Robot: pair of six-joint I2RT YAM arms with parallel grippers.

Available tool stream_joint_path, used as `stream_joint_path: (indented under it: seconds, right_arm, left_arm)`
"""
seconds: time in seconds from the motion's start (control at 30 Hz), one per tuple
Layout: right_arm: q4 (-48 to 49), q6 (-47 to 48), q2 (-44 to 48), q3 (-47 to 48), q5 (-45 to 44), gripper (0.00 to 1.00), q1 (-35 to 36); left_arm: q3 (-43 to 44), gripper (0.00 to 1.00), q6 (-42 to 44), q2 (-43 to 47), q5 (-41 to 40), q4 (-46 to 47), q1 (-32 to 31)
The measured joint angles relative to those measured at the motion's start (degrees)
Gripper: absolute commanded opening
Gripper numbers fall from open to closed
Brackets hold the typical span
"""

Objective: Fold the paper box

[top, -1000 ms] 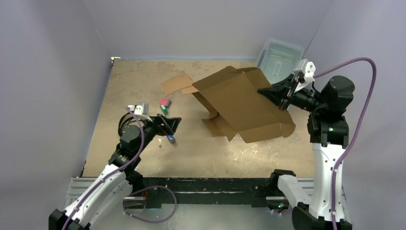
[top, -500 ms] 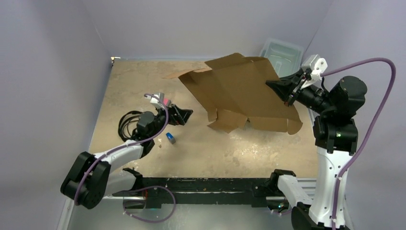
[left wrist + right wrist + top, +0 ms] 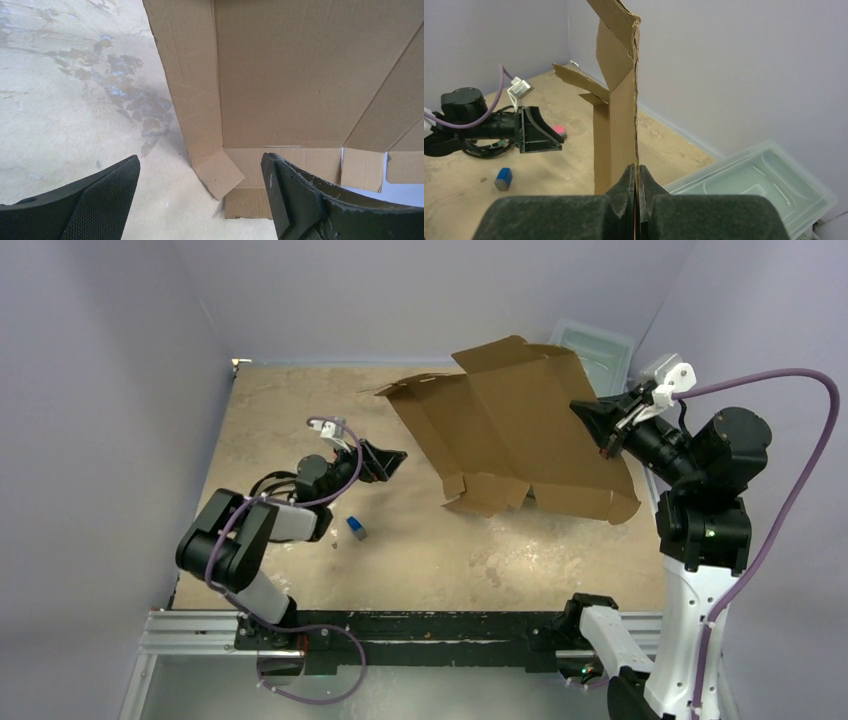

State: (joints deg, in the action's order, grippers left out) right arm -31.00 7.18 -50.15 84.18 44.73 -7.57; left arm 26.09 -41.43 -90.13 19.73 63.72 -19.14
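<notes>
Paper box [image 3: 520,430]: one, unfolded, no walls formed; all folding left. Raised and tilted over the bench [image 3: 290,400] at far right, lower flaps near the surface. Right gripper [image 3: 605,430] pinched shut on its right edge. Left gripper [image 3: 385,462] spread wide, empty, aimed at the near corner. Two small blocks, one blue [image 3: 356,529], one pink [image 3: 558,132]; one clear bin [image 3: 600,345].

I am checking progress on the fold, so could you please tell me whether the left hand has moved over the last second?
Yes. The left hand has moved down and to the right, away from the blue block and toward the paper box.
</notes>
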Motion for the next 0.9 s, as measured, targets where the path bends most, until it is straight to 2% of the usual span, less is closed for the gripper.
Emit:
stream_joint_path:
  seconds: [0.27, 0.63, 0.73, 0.83, 0.9]
  right_arm:
    - [-0.76, 0.55, 0.09, -0.11, -0.70, 0.00, 0.00]
    - [-0.68, 0.74, 0.11, -0.55, -0.20, 0.00, 0.00]
    - [-0.72, 0.74, 0.31, -0.98, -0.13, 0.00, 0.00]
    - [-0.70, 0.74, 0.31, -1.07, -0.04, 0.00, 0.00]
    - [-0.70, 0.74, 0.31, -1.07, -0.04, 0.00, 0.00]
  left_arm:
    - [4.81, 0.89, -6.19, -14.53, 4.13, 12.39, 0.02]
    - [15.43, 0.75, -12.48, -28.89, 5.29, 18.91, -0.22]
    - [18.97, 0.68, -14.12, -32.74, 5.29, 19.47, -0.85]
    - [21.77, 0.56, -16.41, -36.46, 5.64, 19.82, -1.46]
    - [23.08, 0.53, -17.97, -38.66, 6.01, 19.85, -1.68]
